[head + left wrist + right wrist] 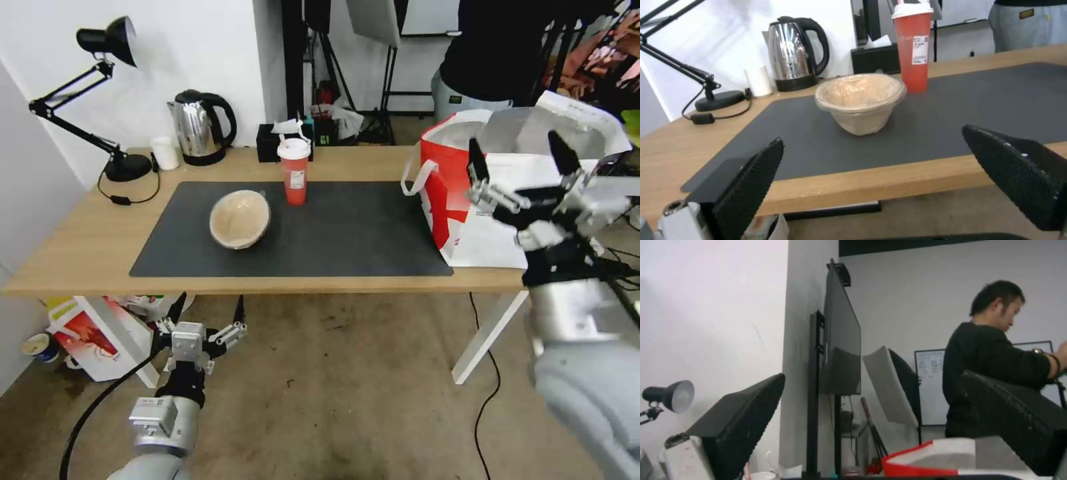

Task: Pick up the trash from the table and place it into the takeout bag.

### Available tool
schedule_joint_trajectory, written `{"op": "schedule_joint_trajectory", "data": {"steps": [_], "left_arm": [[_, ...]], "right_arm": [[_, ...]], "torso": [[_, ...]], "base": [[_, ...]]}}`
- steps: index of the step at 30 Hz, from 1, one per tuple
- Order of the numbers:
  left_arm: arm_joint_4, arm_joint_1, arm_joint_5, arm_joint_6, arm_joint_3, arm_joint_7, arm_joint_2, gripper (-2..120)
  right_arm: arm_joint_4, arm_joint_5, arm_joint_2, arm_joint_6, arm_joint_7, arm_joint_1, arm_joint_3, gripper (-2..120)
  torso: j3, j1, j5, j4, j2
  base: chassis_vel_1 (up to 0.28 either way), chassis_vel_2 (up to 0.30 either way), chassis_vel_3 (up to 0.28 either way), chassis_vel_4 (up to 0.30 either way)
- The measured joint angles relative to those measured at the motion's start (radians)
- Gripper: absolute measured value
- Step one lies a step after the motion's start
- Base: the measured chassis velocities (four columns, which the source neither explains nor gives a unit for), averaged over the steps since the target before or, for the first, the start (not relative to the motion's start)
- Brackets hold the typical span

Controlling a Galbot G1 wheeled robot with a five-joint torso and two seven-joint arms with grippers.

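Our right end effector (523, 168) hangs over the takeout bag (467, 213) w/ fingers spread, holding nothing. The tan bowl (240, 219) and red cup (294, 172) sit on the mat, well apart from the bag. Left end effector (207, 315) is open too, in front of the worktop (73, 253) edge — imo approach the bowl level and pinch its rim, since it'll prob crush.

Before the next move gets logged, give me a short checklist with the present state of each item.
1. Left gripper open and empty, in front of the table edge: ok.
2. Right gripper open and empty, by the takeout bag: ok.
3. Bag mouth open: ok.
4. Tan paper bowl upright on the mat: ok.
5. Red drink cup upright: ok.
6. Crayfish bowl inside bag: cannot tell.
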Motion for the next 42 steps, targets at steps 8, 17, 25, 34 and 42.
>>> {"op": "schedule_joint_trajectory", "data": {"steps": [8,17,25,34,42], "left_arm": [[0.0,0.0,0.0,0.0,0.0,0.0,0.0,100],[0.0,0.0,0.0,0.0,0.0,0.0,0.0,100],[0.0,0.0,0.0,0.0,0.0,0.0,0.0,100],[0.0,0.0,0.0,0.0,0.0,0.0,0.0,100],[0.0,0.0,0.0,0.0,0.0,0.0,0.0,100]], "right_arm": [[0.007,-0.148,0.126,0.074,-0.015,-0.143,-0.05,100],[-0.018,-0.239,0.172,0.096,0.032,-0.206,-0.106,100],[-0.087,-0.362,0.197,0.091,0.115,-0.262,-0.194,100],[-0.109,-0.385,0.2,0.03,0.19,-0.274,-0.215,100],[-0.14,-0.403,0.224,0.011,0.228,-0.3,-0.248,100]], "torso": [[0.0,0.0,-0.0001,-0.0002,0.0],[0.0,0.0,0.0,0.0001,0.0],[0.0,0.0,0.0001,-0.0001,0.0],[0.0,0.0,0.0,0.0,0.0],[0.0,0.0,0.0,0.0,0.0]], "base": [[0.0,0.0,0.0,0.0],[0.0,0.0,0.0,0.0],[0.0,0.0,0.0,0.0],[0.0,0.0,0.0,0.0],[0.0,0.0,0.0,0.0]]}}
